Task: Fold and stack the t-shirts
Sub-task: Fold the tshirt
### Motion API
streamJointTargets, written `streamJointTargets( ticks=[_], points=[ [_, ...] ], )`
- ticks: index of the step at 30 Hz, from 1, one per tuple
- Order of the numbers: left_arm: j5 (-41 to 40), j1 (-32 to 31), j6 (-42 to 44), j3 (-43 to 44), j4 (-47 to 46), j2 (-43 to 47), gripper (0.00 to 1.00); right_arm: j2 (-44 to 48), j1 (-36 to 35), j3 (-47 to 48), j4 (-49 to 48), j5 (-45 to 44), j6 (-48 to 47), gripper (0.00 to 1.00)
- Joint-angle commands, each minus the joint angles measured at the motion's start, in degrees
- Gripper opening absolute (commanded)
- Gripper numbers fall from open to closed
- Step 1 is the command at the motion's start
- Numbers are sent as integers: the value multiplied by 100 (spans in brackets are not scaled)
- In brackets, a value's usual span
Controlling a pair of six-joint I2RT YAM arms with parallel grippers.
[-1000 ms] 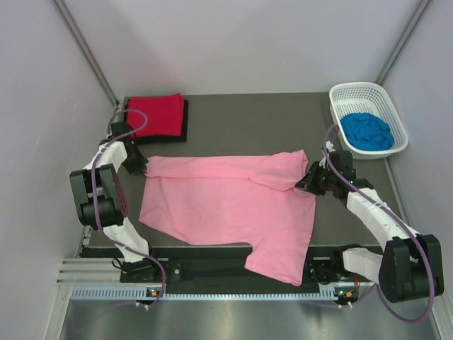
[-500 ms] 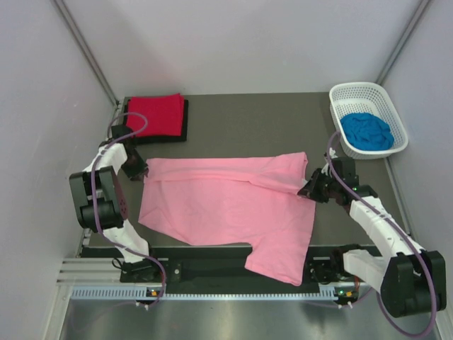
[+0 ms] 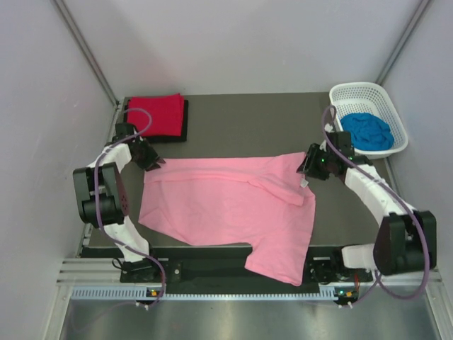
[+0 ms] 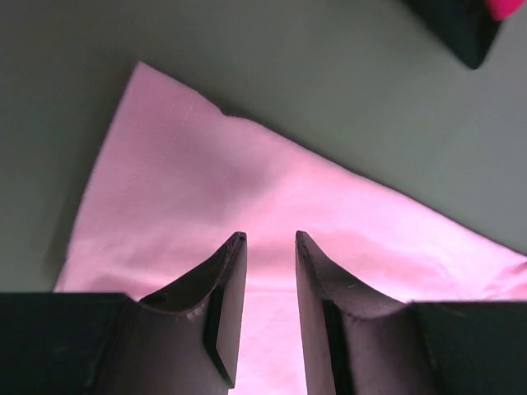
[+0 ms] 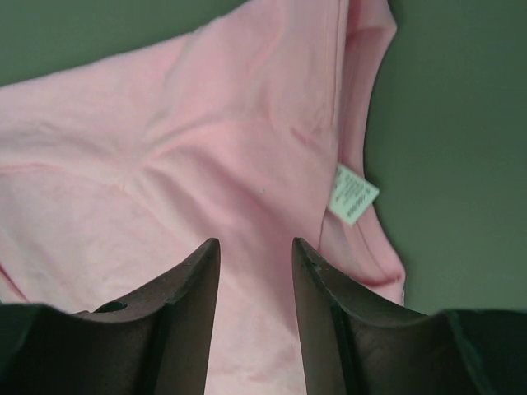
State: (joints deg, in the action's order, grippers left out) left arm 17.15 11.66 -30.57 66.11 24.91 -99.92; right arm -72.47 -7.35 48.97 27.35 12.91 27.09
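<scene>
The pink t-shirt (image 3: pixel 226 205) lies spread on the dark table, its upper edge folded over, with one part hanging past the near edge. My left gripper (image 3: pixel 153 162) hovers open over the shirt's top left corner (image 4: pixel 206 181), with nothing between its fingers (image 4: pixel 270 239). At the top right corner my right gripper (image 3: pixel 309 168) is open above the cloth (image 5: pixel 206 148), beside a white label (image 5: pixel 352 193); its jaws (image 5: pixel 255 243) hold nothing. A folded red t-shirt (image 3: pixel 156 113) rests on a black one (image 3: pixel 185 122) at the back left. The blue t-shirt (image 3: pixel 367 131) is bunched in the basket.
A white lattice basket (image 3: pixel 368 89) stands at the back right corner. Bare dark table (image 3: pixel 248 120) lies between the folded stack and the basket. White walls close in the left, right and back. The stack's black corner (image 4: pixel 461 33) shows in the left wrist view.
Both grippers have opened and let go of the pink shirt's top edge, which now lies flat. Both have shifted a little toward the back of the table.
</scene>
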Motion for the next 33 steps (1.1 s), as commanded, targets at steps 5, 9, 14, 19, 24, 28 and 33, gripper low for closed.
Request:
streamJointTargets(
  ticks=[5,9,14,19,24,28,33],
  points=[
    [-272,-94,-134,262,14,-581,35,-1734,182,1122,-538,46,-889,39],
    [-660,-94,-186,289,102,-652,35,-2270,269,1404,-713,-34,-978,39],
    [-818,-94,-239,131,-12,-511,35,-2623,322,1519,-872,177,-1048,39],
    [-862,-94,-187,236,85,-616,36,-2764,454,1396,-1126,421,-1074,40],
    [-915,-85,-213,254,32,-660,36,-2870,542,1308,-1329,617,-1066,35],
    [-906,-76,-248,139,-152,-696,36,-2817,577,1282,-1347,722,-1057,18],
    [-1011,-76,-248,78,-179,-696,36,-2563,621,1238,-1285,705,-978,0]
  ],
)
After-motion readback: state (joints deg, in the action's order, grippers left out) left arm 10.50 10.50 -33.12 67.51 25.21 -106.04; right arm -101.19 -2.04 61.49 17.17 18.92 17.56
